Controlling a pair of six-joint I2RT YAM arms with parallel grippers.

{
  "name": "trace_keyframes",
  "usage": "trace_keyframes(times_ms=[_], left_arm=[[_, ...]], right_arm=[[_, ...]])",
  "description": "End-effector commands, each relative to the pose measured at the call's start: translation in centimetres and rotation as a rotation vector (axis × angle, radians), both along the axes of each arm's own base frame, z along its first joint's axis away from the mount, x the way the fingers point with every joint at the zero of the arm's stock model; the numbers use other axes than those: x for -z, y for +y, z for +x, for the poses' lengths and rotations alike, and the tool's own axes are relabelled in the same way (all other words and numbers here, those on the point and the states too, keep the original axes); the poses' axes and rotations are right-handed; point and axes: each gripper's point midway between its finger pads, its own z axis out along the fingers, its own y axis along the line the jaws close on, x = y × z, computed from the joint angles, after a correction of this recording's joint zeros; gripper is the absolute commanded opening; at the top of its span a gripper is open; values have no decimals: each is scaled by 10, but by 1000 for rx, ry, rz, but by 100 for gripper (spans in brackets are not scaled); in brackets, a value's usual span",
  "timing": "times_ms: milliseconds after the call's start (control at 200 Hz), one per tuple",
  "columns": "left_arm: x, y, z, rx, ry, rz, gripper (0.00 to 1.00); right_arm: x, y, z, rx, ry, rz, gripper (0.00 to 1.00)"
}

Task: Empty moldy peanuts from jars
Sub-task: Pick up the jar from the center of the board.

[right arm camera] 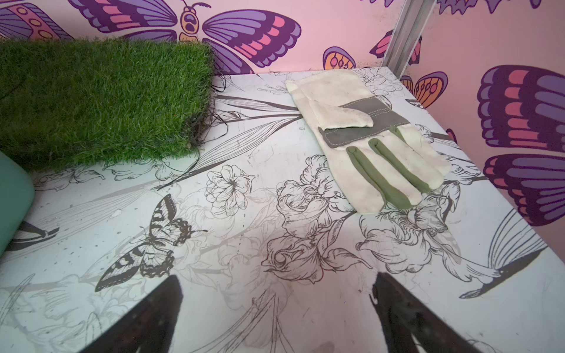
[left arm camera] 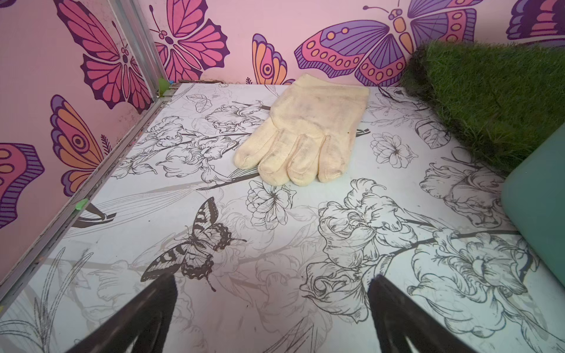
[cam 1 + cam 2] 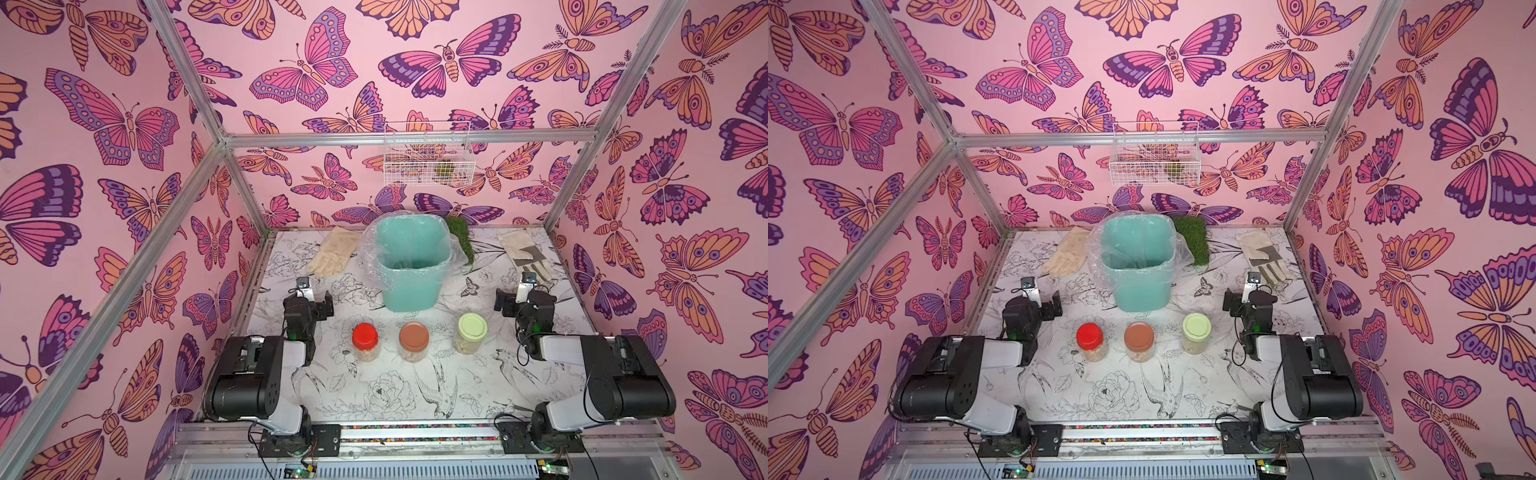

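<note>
3 capped jars (image 3: 413, 340) w/ peanuts (image 3: 366, 355) in a row, near side of bin (image 3: 409, 293). L gripper (image 2: 275, 276) & R gripper (image 1: 278, 275) both spread, empty.

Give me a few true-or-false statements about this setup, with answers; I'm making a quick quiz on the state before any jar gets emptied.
1. The red-lidded jar, brown-lidded jar and green-lidded jar all have their lids on. True.
2. The red-lidded jar stands nearest the right arm. False: it is nearest the left arm, and the green-lidded jar is nearest the right.
3. The left gripper and right gripper are open and hold nothing. True.
4. The teal bin lies tipped over. False: it stands upright, beyond the brown-lidded jar.
5. The cream glove is inside the bin. False: it lies on the table beside it.
</note>
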Motion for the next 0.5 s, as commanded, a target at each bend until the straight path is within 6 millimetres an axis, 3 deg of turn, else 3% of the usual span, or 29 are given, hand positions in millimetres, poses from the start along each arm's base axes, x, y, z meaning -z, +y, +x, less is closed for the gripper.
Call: trace_keyframes(times_ms=[0,496], left_arm=[[1,-6,2,47,-3,17,99],[1,-9,2,62,3,11,99]], right_arm=[[-4,-1,6,-4,-9,5,99],[-5,-1,6,-1,-12,6,99]])
